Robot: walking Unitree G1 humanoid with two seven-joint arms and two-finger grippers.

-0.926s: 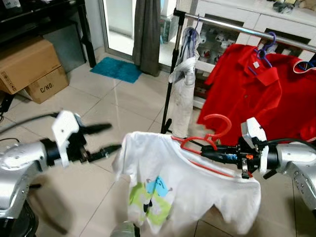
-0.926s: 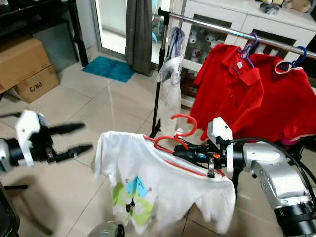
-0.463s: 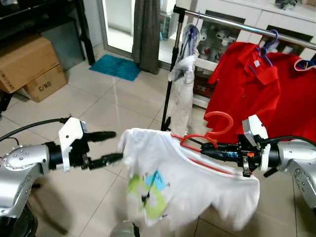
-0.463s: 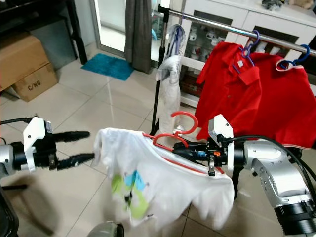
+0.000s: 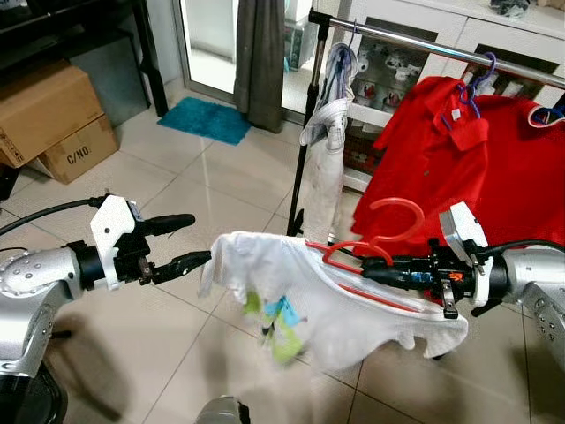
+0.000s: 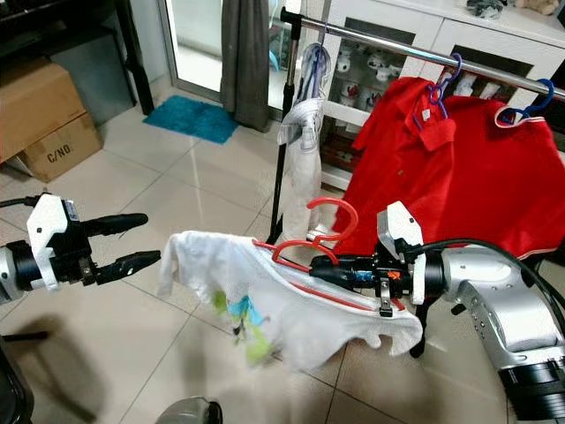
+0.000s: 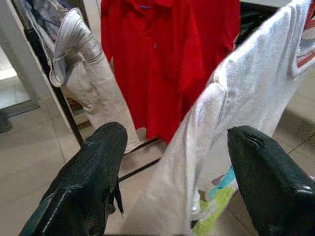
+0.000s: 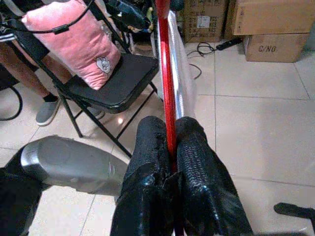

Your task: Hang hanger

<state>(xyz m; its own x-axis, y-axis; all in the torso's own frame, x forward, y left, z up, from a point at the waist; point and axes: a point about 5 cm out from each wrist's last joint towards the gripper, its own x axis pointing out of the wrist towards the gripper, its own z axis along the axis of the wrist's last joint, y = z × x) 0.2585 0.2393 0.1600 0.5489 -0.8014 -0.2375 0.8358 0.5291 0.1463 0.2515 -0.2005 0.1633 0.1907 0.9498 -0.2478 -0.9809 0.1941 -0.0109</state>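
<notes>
Nearest, low centre: white T-shirt (image 5: 327,300) with green and blue print, draped over red hanger (image 5: 371,252), cloth blurred at its lower edge; hanger hook curving up above the shirt, held in mid-air over the tiled floor (image 5: 159,353), well short of the rail.

Right gripper (image 5: 375,268) clamped on the red hanger's upper part just below the hook, at the shirt's neck opening; in the right wrist view fingers (image 8: 147,162) pressed together with the red bar pinched between them; beyond them a black folding chair (image 8: 118,81) carrying a pink cushion (image 8: 69,34).

Left gripper (image 5: 190,240) at the shirt's left sleeve edge, fingers spread apart, nothing between them but the hanging sleeve seen in the left wrist view; whether the pads touch the cloth: cannot tell.

Farther, centre to right: clothes rail (image 5: 415,42) on a black upright pole (image 5: 302,150); pale grey garment (image 5: 325,150) hung at the rail's left end; two red shirts (image 5: 468,168) on blue hangers to the right, just behind the held hanger's hook.

Far left: cardboard boxes (image 5: 53,124) on the floor; blue mat (image 5: 201,120) before a grey curtain (image 5: 258,62).
</notes>
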